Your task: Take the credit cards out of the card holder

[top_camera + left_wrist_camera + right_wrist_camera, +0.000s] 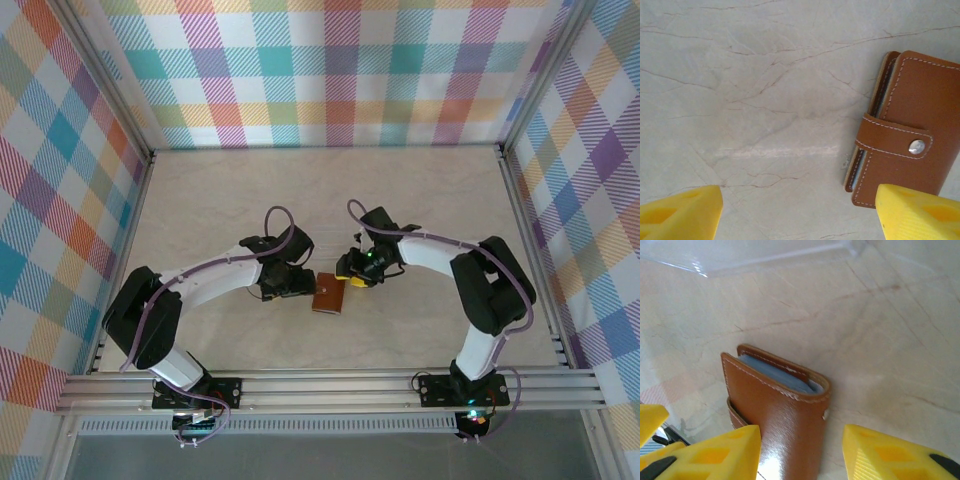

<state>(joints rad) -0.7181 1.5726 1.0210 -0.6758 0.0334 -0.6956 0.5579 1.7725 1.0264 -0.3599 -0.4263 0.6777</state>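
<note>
Your card holder point(785, 425) looks light, stiff, slippery: take its long edges. The left pincer point(797, 202) and right pincer point(801, 435) stand apart.

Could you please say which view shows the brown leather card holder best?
The left wrist view: the brown leather card holder lies flat and closed, its strap snapped shut. The right wrist view shows one end with grey-blue lining; the top external view shows it tiny, from above.
</note>
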